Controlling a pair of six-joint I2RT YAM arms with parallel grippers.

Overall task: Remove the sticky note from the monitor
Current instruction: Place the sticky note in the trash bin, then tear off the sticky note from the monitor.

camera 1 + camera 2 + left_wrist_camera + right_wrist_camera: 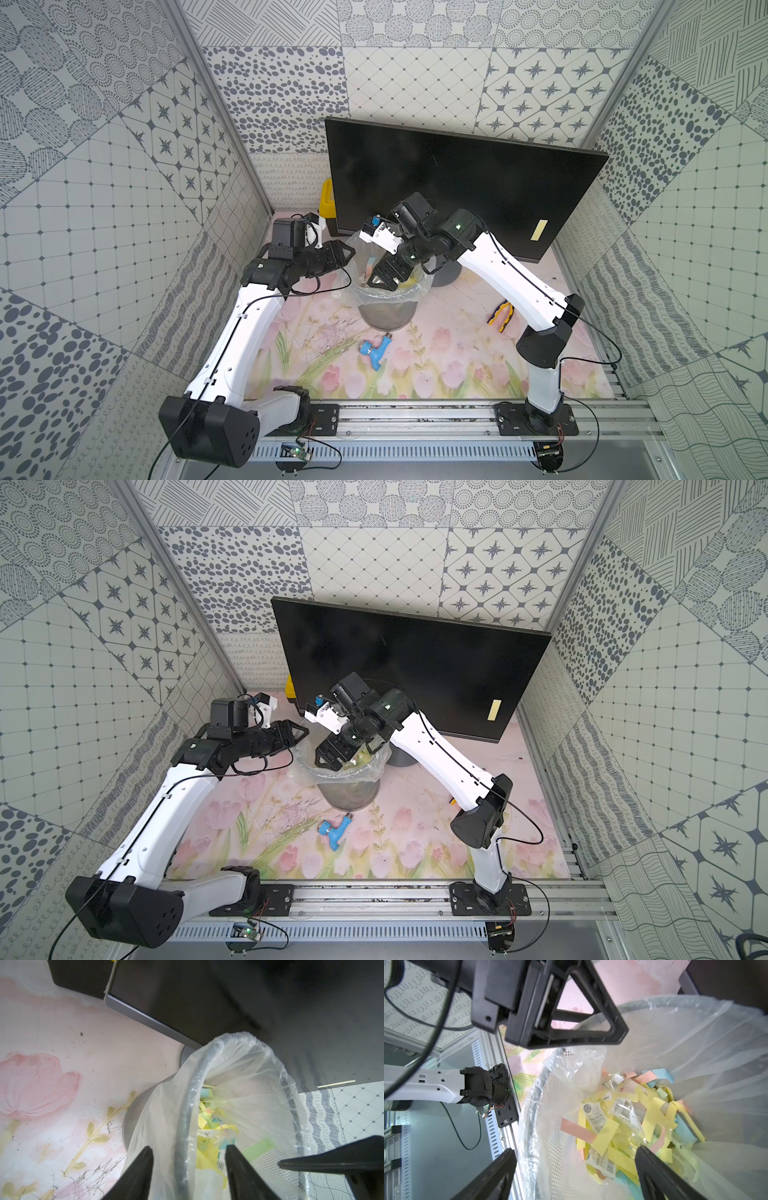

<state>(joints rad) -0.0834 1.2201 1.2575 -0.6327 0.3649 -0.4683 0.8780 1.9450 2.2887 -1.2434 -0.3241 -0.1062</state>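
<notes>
The left end effector [351, 252] is spread astride the left rim of the lined bin [388, 318], clamping nothing that shows. The right end effector [384, 286] hangs wide apart and empty over the bin's mouth. The pale sticky note [540, 229] clings low on the monitor [457, 174] near its right corner, long axis upright. It lies rightward of and beyond the right end effector, so the right arm looks the nearer one.

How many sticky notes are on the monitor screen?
1: a pale yellow sticky note near the lower corner of the monitor on the robot's right. The right arm covers part of the screen, so another may be hidden.
</notes>
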